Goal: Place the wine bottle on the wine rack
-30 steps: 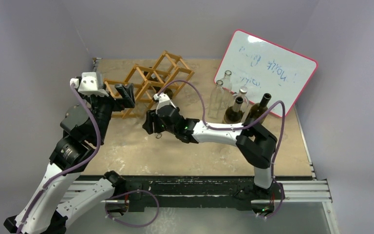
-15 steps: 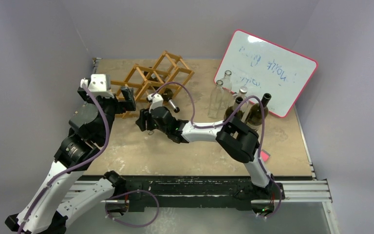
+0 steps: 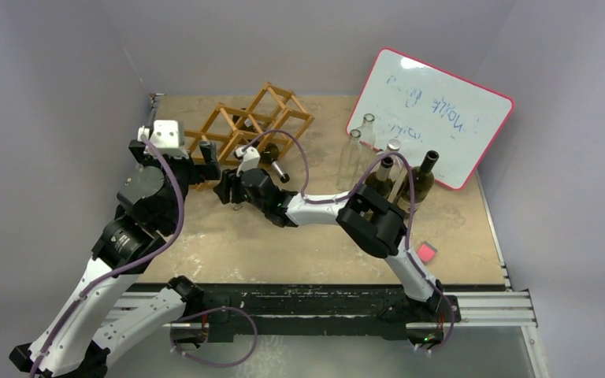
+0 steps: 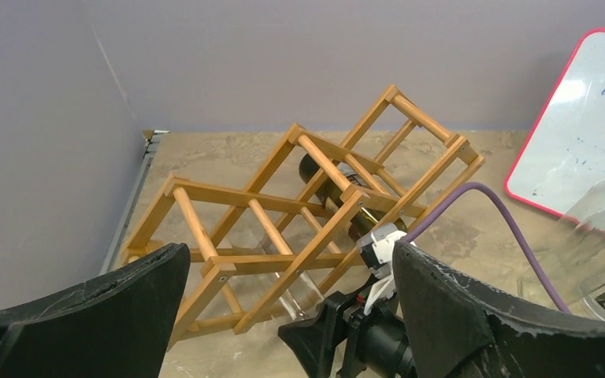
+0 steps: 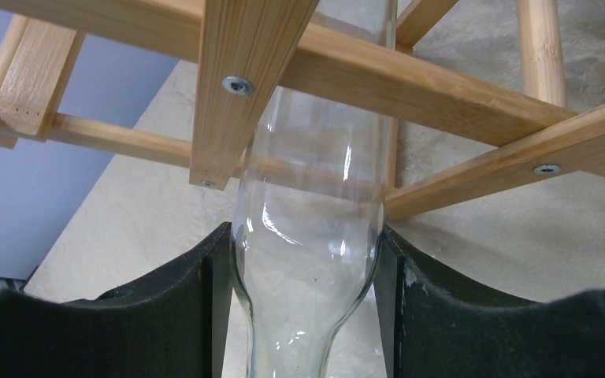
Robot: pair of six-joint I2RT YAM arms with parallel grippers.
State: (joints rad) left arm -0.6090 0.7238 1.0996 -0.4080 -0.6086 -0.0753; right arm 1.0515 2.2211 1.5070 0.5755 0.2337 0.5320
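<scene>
The clear glass wine bottle (image 5: 307,197) is rigid, smooth and breakable. It probably weighs little if it is empty, as it appears to be, but it will slip in a loose grip and chip if knocked against wood. The shoulder just below the neck looks like the safest place to hold it, and the right claw (image 5: 302,244) is clamped on it there. The bottle's body is already poking into a lower cell of the wine rack (image 4: 260,199), below the cell that holds a dark bottle (image 4: 315,169). The left claw (image 4: 290,252) is spread wide and empty at the rack's near-left end, touching nothing. Compared with a second ago, the right arm has stretched across the bench (image 3: 323,252) and carried the bottle closer to the rack. The left claw has barely moved.
</scene>
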